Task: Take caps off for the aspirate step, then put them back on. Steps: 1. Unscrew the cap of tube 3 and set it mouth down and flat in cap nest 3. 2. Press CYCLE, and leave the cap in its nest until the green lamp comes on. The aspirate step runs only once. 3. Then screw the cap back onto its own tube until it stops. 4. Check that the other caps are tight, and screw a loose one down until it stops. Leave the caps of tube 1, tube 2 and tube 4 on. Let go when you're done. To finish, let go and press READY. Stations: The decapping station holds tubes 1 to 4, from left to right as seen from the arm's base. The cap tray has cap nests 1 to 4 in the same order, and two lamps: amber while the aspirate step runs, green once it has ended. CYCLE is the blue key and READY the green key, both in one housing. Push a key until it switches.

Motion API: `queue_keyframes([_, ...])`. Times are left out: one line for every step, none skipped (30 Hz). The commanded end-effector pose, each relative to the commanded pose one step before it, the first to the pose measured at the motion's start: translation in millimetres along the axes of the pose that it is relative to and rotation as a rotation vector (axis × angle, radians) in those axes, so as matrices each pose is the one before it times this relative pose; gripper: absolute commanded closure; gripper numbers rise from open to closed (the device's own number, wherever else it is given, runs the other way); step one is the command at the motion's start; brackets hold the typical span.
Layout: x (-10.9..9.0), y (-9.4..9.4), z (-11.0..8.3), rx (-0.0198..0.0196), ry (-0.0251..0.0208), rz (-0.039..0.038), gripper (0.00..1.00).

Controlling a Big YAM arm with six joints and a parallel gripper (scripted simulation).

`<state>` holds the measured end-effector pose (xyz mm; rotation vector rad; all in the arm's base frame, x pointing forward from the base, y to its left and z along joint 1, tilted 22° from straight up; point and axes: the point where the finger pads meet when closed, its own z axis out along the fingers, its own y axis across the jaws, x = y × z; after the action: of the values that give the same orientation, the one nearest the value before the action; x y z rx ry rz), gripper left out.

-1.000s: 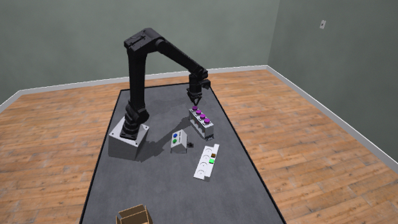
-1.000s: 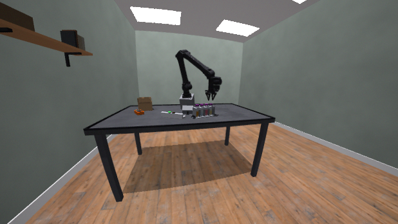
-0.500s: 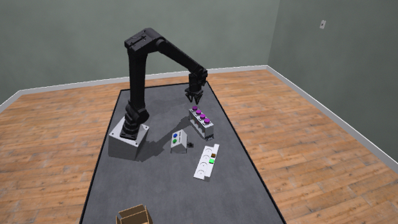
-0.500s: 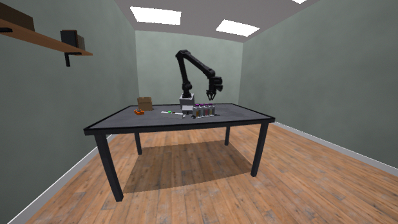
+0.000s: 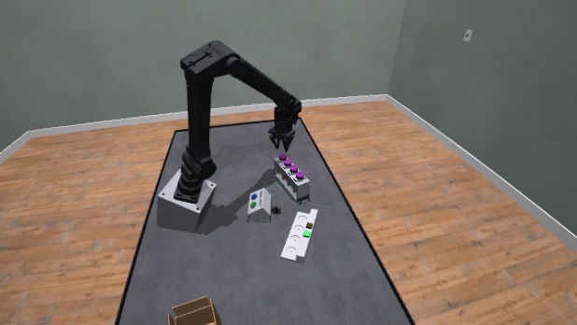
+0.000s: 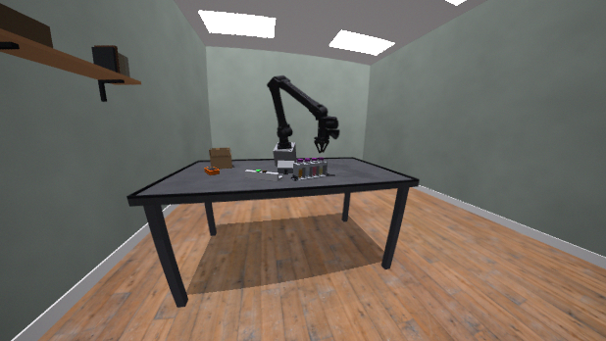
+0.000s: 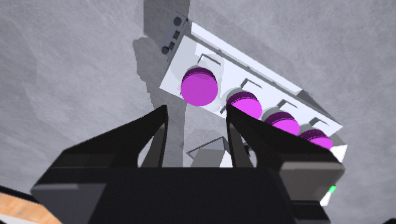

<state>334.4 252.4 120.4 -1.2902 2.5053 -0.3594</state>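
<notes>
The decapping station [image 5: 292, 177] stands on the grey table with a purple cap on each of its tubes [image 5: 282, 157] [image 5: 288, 162] [image 5: 294, 169] [image 5: 301, 176]. My gripper [image 5: 282, 147] hangs a little above the far end of the row, fingers half open and empty. In the wrist view my gripper [image 7: 197, 111] frames the end cap [image 7: 199, 86], well above it. The cap tray [image 5: 299, 234] has empty nests and its green lamp [image 5: 306, 233] is lit. The key housing [image 5: 259, 204] shows the blue key [image 5: 254, 196] and green key [image 5: 253, 204].
A cardboard box [image 5: 195, 313] sits at the table's near edge. A small orange item [image 6: 212, 170] lies near it in the exterior view. The arm's base block [image 5: 186, 205] stands left of the key housing.
</notes>
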Motion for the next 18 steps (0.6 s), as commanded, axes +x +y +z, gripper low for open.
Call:
queue_keyframes([-18.23, -19.74, -19.47, 0.00959, -0.04143, 0.02191, 0.51])
queue_keyframes([0.01, 0.0, 0.06, 0.00007, 0.00017, 0.00179, 0.51])
queue_keyframes([0.01, 0.02, 0.08, -0.00001, 0.00019, 0.0014, 0.51])
queue_keyframes([-1.22, 3.19, 12.92, -0.00271, 0.00999, -0.00683, 0.51])
queue_keyframes([9.91, 4.78, 10.57, -0.00349, 0.01642, -0.0056, 0.51])
queue_keyframes([9.8, 4.22, 8.96, -0.00428, 0.02009, -0.00684, 0.51])
queue_keyframes([0.06, -0.03, 3.01, 0.00018, 0.00009, -0.00001, 0.51])
queue_keyframes([0.05, 0.02, 3.01, -0.00011, 0.00002, -0.00001, 0.51])
queue_keyframes([0.06, 0.01, 3.01, -0.00004, 0.00003, -0.00001, 0.51])
queue_keyframes([0.05, 0.02, 3.01, -0.00008, 0.00003, -0.00001, 0.51])
queue_keyframes([0.06, 0.01, 3.01, -0.00002, 0.00004, -0.00001, 0.51])
queue_keyframes([0.06, 0.0, 3.01, 0.0, 0.00005, -0.00001, 0.51])
queue_keyframes([0.38, 0.08, 3.01, -0.00002, 0.00004, -0.00001, 0.51])
queue_keyframes([0.31, 0.06, 3.01, -0.00004, 0.00003, -0.00001, 0.51])
queue_keyframes([0.05, -0.01, 2.51, 0.00008, 0.00006, -0.00001, 0.51])
queue_keyframes([0.02, -0.08, 0.0, 0.00048, 0.00012, 0.0, 0.51])
queue_keyframes([0.0, 0.0, 0.0, 0.0, 0.0, 0.0, 0.51])
queue_keyframes([0.0, 0.0, 0.0, 0.0, 0.0, 0.0, 0.51])
